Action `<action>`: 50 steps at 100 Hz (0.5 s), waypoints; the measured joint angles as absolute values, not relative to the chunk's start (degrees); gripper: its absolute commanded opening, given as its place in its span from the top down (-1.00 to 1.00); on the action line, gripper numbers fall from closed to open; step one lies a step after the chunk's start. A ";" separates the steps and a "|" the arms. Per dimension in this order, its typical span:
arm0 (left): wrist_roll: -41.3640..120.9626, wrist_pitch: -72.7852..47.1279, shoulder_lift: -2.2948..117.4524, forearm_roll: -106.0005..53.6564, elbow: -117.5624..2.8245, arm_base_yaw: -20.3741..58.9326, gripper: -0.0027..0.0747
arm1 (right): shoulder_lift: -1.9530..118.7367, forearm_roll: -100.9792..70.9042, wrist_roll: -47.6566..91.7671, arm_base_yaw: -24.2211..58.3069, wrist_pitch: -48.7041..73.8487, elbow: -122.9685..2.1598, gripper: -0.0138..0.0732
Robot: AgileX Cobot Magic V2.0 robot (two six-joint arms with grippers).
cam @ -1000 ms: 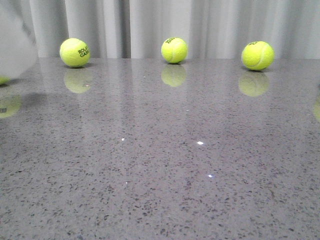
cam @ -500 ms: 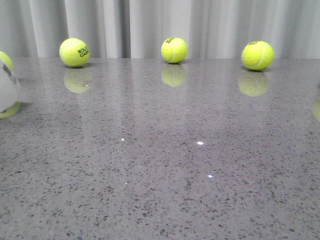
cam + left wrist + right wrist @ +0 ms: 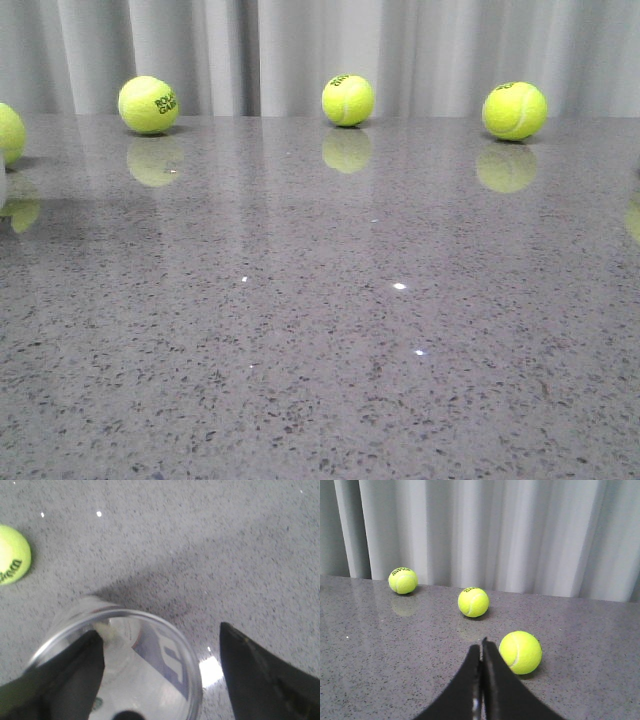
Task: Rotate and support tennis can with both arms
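The tennis can (image 3: 150, 680) shows only in the left wrist view. It is a clear cylinder standing on the table, seen from above into its open mouth, with the metal rim and the navy-and-white label visible. My left gripper (image 3: 159, 629) is open over it. One finger (image 3: 75, 675) overlaps the can's mouth; the other finger (image 3: 260, 675) is outside the rim with a gap of table between. My right gripper (image 3: 481, 645) is shut and empty, well above the table. Neither gripper shows in the front view.
Three tennis balls (image 3: 148, 104), (image 3: 348, 100), (image 3: 514, 110) line the back of the grey stone table by the curtain, and another (image 3: 8, 133) sits at the left edge. One ball (image 3: 520, 652) lies beyond the right fingertips. One ball (image 3: 12, 555) lies near the can.
In the front view the blurred clear can at the left edge has slid out of frame to the left, uncovering the ball there. The other balls have not moved.
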State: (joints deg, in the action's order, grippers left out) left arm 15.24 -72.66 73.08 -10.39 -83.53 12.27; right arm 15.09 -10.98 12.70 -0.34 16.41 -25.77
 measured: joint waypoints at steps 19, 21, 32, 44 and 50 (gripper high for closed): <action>15.15 -72.30 76.79 -8.96 -87.25 12.27 -0.34 | 15.09 -10.98 12.70 -0.34 16.41 -25.77 0.84; 15.15 -72.30 76.93 -8.77 -87.53 12.27 -0.34 | 15.09 -10.98 12.70 -0.34 16.41 -25.77 0.84; 15.15 -72.30 76.92 -8.40 -88.32 12.27 -0.34 | 15.09 -10.98 12.70 -0.34 16.41 -25.77 0.84; 15.12 -72.30 76.23 -7.29 -88.70 12.27 -0.34 | 15.09 -10.98 12.70 -0.34 16.41 -25.77 0.84; 15.12 -72.30 75.38 -6.77 -88.70 12.27 -0.34 | 15.09 -10.98 12.70 -0.34 16.41 -25.77 0.84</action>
